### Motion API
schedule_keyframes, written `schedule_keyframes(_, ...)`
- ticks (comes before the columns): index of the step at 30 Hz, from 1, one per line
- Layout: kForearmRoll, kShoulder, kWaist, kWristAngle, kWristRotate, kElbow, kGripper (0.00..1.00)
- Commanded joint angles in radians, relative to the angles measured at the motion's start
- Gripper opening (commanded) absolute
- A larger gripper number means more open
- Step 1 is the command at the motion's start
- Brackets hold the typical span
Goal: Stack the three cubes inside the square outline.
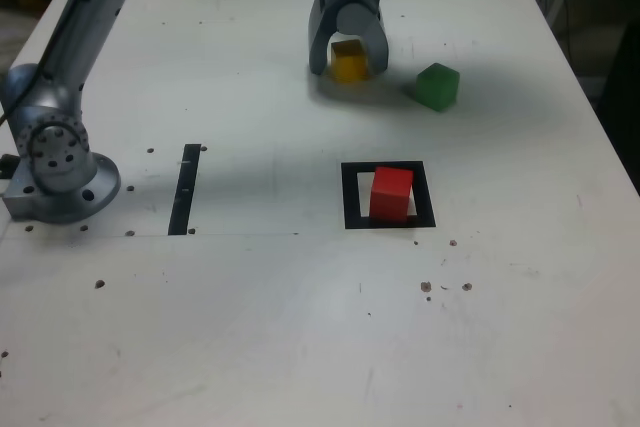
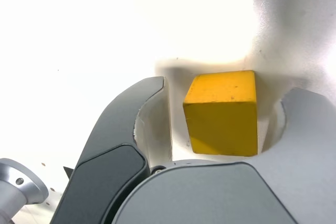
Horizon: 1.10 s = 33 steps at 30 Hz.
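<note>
The yellow cube [image 1: 349,67] rests on the white table at the back, between the two fingers of my gripper [image 1: 348,55]. The gripper is open and lowered around it. In the wrist view the yellow cube [image 2: 223,114] sits inside the gripper [image 2: 226,87]; a gap shows between it and the dark finger [image 2: 126,119], while the other finger stands close to it. The green cube [image 1: 437,85] lies just to the exterior view's right of the gripper. The red cube [image 1: 391,193] stands inside the black square outline [image 1: 351,197] at mid-table.
A thin black strip [image 1: 186,189] is taped to the table at the exterior view's left. The arm's grey base [image 1: 55,162] sits at the left edge. The table's right edge [image 1: 590,117] runs near the green cube.
</note>
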Motion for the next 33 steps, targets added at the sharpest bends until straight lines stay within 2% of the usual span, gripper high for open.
schedule_keyframes(1,-0.009,0.01,0.002,-0.002,0.002,0.002,0.48)
schedule_keyframes(4,-0.017,0.009,0.003,-0.002,0.002,0.001,0.37)
schedule_keyframes(7,-0.016,0.009,0.003,-0.001,0.002,-0.002,0.31)
schedule_keyframes(16,-0.005,-0.006,0.0,0.01,0.003,-0.008,0.24)
schedule_keyframes(19,0.005,-0.037,-0.009,0.019,0.014,-0.01,0.19)
schedule_keyframes(23,0.043,-0.093,-0.034,0.019,0.034,-0.013,0.17)
schedule_keyframes(28,0.119,-0.195,-0.12,-0.001,0.032,-0.016,0.17)
schedule_keyframes(33,0.162,-0.287,-0.281,-0.041,-0.016,0.014,0.17)
